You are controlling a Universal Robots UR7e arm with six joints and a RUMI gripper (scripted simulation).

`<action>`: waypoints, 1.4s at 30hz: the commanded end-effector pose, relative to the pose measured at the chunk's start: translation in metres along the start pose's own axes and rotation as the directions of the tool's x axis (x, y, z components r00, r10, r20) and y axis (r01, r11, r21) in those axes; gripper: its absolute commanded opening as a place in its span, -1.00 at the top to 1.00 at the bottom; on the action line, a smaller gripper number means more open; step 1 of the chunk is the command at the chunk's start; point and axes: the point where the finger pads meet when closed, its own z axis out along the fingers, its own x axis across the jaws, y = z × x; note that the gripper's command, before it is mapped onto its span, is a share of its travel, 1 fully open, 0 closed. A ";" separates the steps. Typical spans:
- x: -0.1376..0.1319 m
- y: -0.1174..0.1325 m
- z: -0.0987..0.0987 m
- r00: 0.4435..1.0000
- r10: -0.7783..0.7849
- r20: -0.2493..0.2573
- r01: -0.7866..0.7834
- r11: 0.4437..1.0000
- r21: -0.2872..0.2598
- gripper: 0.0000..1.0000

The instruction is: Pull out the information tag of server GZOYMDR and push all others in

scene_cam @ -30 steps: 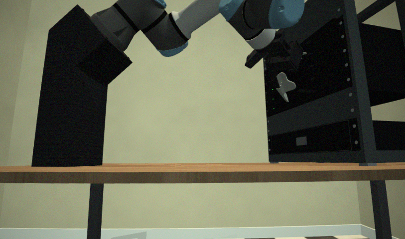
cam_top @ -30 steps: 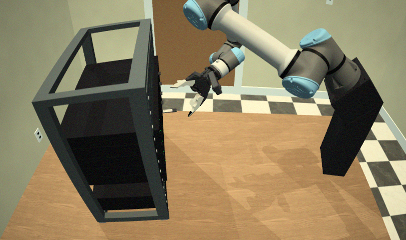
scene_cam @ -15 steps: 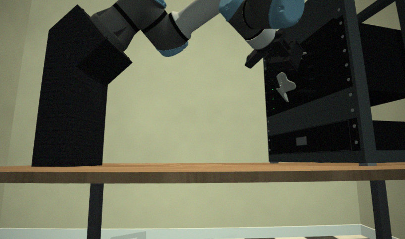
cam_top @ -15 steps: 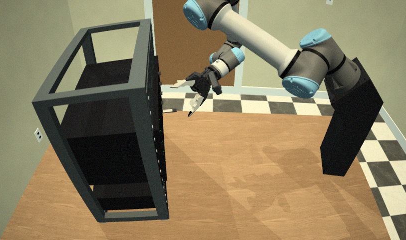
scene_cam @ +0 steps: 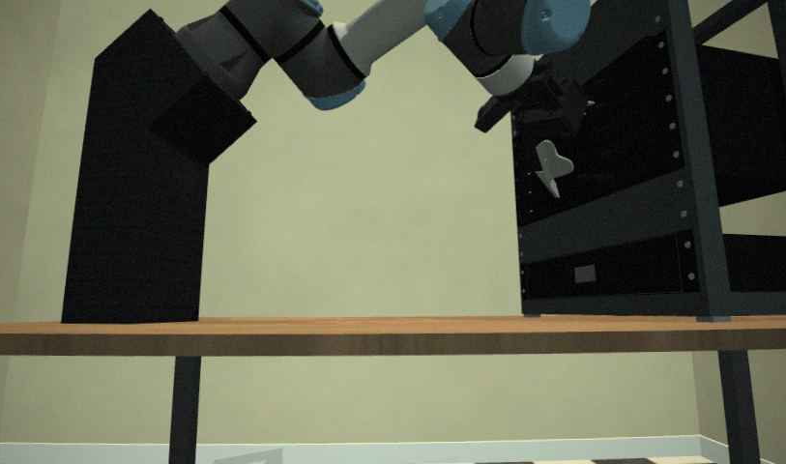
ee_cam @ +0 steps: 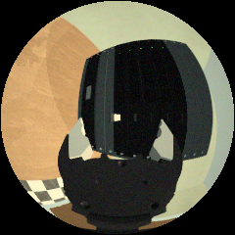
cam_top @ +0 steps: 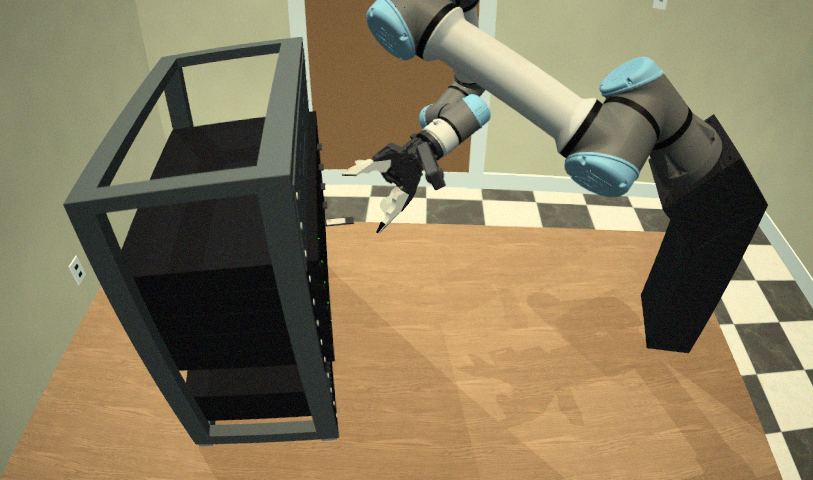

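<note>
The dark grey rack stands upright, holding several black servers. One information tag sticks well out of the rack's front, with a pale face; its print is too small to read. Several other dark tag ends show in a row and stick out only slightly. My gripper is open and empty, in front of the rack. Its fingers are spread around the line of the pulled-out tag without touching it. Which server is GZOYMDR cannot be told.
The rack stands on the wooden table. The arm's black pedestal stands at the opposite end. A separate lower unit with a grey label sits near the rack's bottom. A brown door is behind.
</note>
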 end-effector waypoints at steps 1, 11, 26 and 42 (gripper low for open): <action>0.001 -0.001 -0.002 1.000 -0.001 0.000 0.001 1.000 0.000 -1.00; 0.001 -0.006 -0.012 1.000 -0.001 0.000 0.001 1.000 0.000 -1.00; 0.002 -0.017 -0.032 1.000 -0.001 0.000 0.001 1.000 0.000 -1.00; 0.003 -0.026 -0.049 1.000 -0.001 0.000 0.001 1.000 0.000 -1.00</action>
